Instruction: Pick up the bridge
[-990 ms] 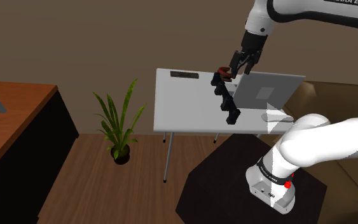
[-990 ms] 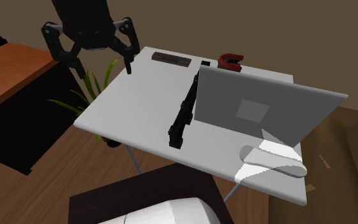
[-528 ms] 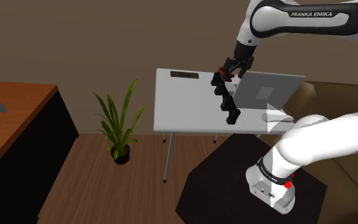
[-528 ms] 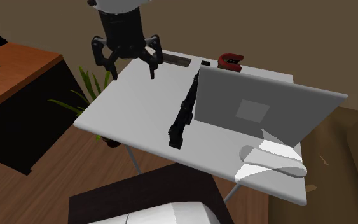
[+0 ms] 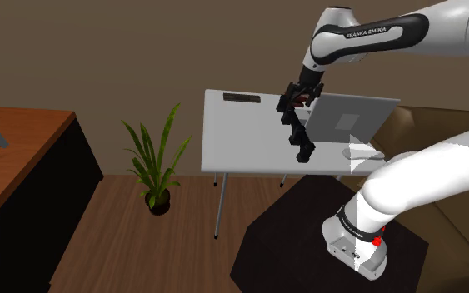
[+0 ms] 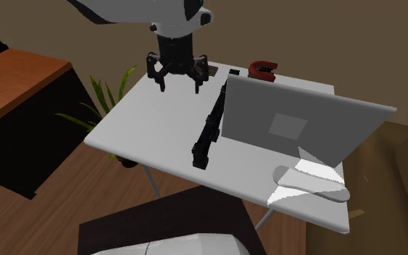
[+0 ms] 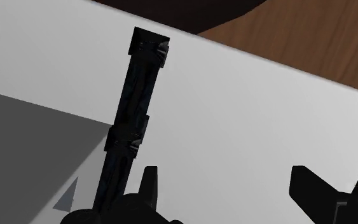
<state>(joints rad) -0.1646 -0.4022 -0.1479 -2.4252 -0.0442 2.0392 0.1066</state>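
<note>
On the second exterior view's left stands one wooden desk [image 6: 17, 76] with a black front. One green potted plant [image 5: 154, 160] sits on the floor between it and the counter [image 6: 144, 130], a single white top on thin legs.

Over the counter's far part hangs the one black end effector [image 6: 179, 83], pointing down with its two fingers spread apart and nothing between them. Just behind it lies one flat dark strip [image 5: 241, 97], near the far edge.

To the right of the end effector is the one bridge [image 6: 209, 134], a long, narrow black piece lying flat on the counter. It runs from near the far edge toward the near edge. In the wrist view the bridge [image 7: 133, 121] passes just outside one finger [image 7: 149, 188], not inside the gap of the end effector [image 7: 228, 191].

Close along the bridge's right side stands one grey slab [image 6: 296, 123], tilted upright. One red curved piece [image 6: 263, 69] lies behind the slab at the far edge. One white rounded object [image 6: 311, 185] rests at the near right corner.
</note>
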